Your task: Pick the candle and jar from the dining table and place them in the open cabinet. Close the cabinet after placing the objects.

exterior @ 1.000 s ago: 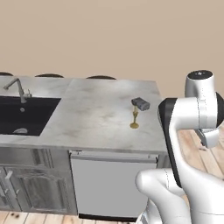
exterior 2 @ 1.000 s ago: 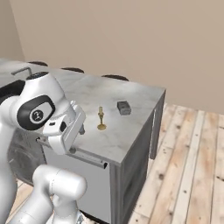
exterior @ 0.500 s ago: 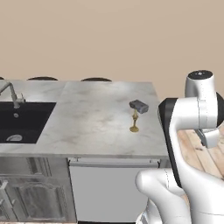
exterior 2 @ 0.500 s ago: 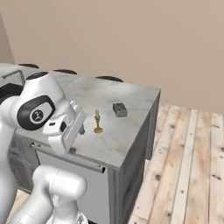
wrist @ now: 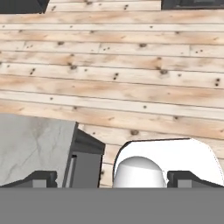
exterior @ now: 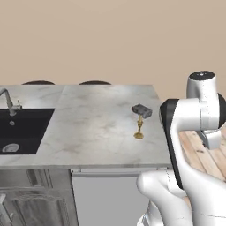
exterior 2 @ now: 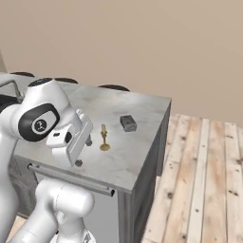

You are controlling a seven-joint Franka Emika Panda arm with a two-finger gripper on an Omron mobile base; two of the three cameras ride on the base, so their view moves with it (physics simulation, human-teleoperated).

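The candle (exterior: 139, 129) stands upright on the dining table (exterior: 92, 123), near the table's right end and close to its front edge; in the right base view it (exterior 2: 104, 138) stands just past the robot's forearm. The jar (exterior: 141, 111) lies just behind the candle, near it but apart, and looks tipped onto its side (exterior 2: 128, 123). At the table's left end sit a black sink (exterior: 22, 137) and a metal faucet (exterior: 9, 102). Below the tabletop, a pale grey front panel (exterior: 103, 201) faces the robot. The gripper (wrist: 111, 178) is in front of the table, over the wooden floor (wrist: 131, 83), pointing down; its 2 fingertips (wrist: 41, 178) stand wide apart and hold nothing.
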